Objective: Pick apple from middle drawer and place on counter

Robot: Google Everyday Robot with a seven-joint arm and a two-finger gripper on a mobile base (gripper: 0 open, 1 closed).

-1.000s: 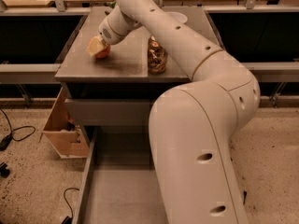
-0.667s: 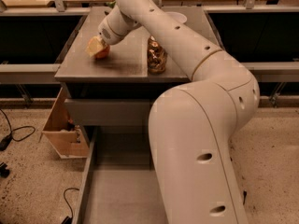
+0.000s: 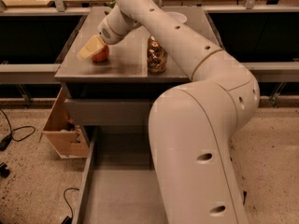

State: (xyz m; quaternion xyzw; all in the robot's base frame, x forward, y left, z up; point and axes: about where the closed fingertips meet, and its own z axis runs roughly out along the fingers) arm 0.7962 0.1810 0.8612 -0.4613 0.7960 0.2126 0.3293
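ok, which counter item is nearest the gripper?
The apple, front-left on the counter, right at the gripper; the brown container and white bowl sit further right.

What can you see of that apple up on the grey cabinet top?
The apple is small, round, red-orange and smooth-skinned. It is at the left front of the grey counter, left of a brown-patterned container. The robot's tool is right at it, its pale yellowish tip covering the apple's upper left, so only the lower right shows. The apple rests on the counter.
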